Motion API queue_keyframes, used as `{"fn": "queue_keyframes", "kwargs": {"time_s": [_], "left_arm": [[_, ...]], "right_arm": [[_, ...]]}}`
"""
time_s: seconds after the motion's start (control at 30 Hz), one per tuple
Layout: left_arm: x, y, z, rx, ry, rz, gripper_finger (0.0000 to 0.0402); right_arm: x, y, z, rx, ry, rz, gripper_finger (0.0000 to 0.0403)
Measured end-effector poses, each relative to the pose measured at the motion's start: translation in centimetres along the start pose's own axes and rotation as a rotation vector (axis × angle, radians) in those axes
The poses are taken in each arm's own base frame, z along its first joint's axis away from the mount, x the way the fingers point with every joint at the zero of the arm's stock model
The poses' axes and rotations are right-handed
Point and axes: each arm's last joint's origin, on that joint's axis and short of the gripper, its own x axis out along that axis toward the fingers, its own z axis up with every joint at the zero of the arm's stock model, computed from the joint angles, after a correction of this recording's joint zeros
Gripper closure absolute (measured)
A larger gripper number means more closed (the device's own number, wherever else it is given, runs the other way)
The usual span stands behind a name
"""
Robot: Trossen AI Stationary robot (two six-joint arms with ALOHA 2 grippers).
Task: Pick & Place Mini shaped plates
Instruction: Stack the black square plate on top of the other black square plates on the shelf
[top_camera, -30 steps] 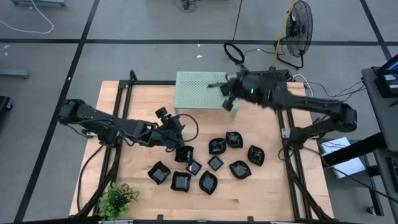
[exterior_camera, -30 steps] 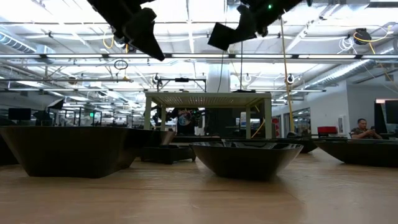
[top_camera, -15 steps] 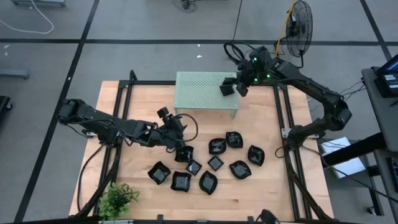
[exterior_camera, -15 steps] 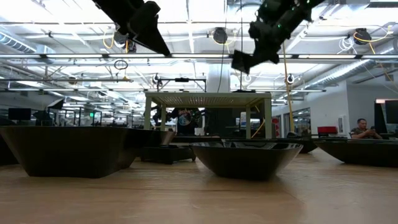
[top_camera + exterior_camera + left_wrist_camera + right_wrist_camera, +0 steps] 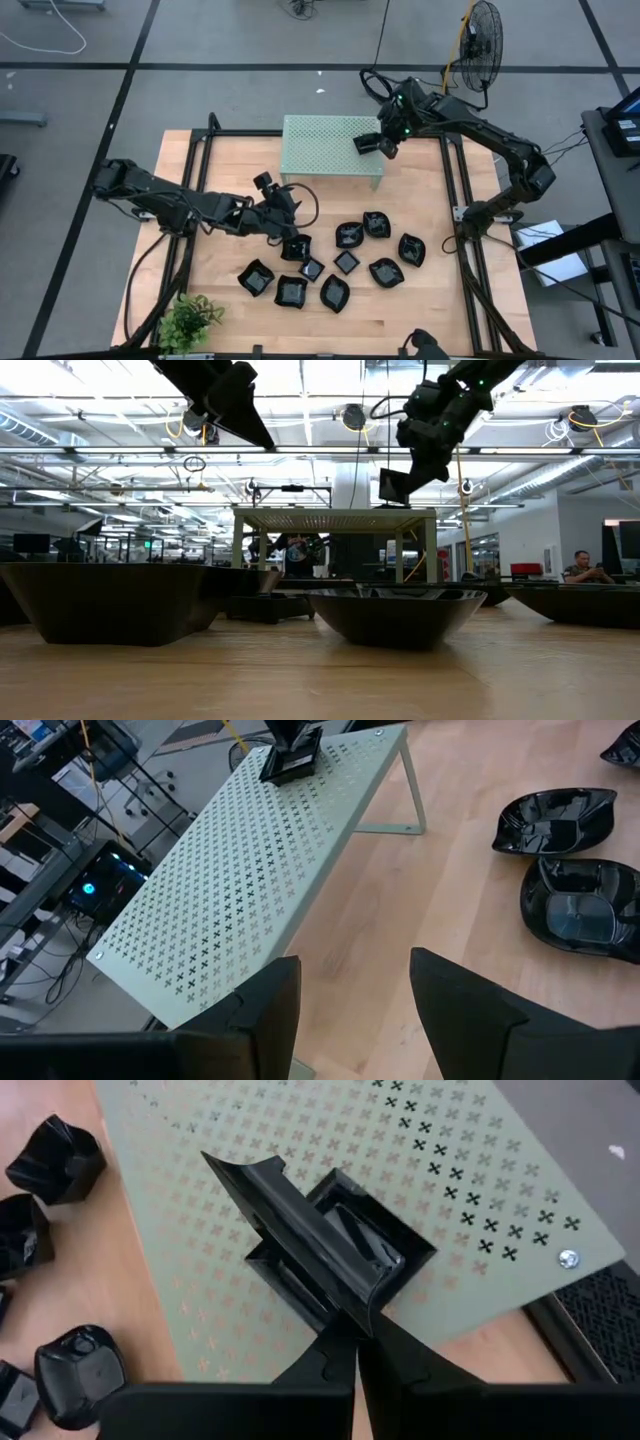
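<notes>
Your right gripper [image 5: 355,1342] is clamped on the rim of a square plate [image 5: 300,1230], held tilted over another plate [image 5: 395,1245] on the green stand [image 5: 325,150] near its right edge. Left gripper [image 5: 350,990]: fingers apart, holding nothing, above the surface.

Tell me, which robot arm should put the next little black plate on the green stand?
Probably the right: its hand grips a glossy black square plate above the pale green perforated stand; the left hand is empty.

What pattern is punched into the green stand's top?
Rows of small cross-shaped holes cover the pale green stand; the left wrist view shows it best.
</notes>
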Motion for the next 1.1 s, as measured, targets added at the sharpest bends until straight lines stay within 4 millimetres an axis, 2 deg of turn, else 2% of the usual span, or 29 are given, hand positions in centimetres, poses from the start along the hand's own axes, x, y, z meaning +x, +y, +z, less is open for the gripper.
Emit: {"fn": "queue_keyframes", "kwargs": {"time_s": [0.6,1.1], "left_arm": [[0.0,0.0,0.0,0.0,0.0,0.0,0.0211],[0.0,0.0,0.0,-0.002,0.001,-0.015,0.0211]], "right_arm": [[0.0,0.1,-0.3,-0.011,0.026,0.006,0.0403],[0.3,1.0,-0.1,-0.055,0.029,0.02,0.0403]]}}
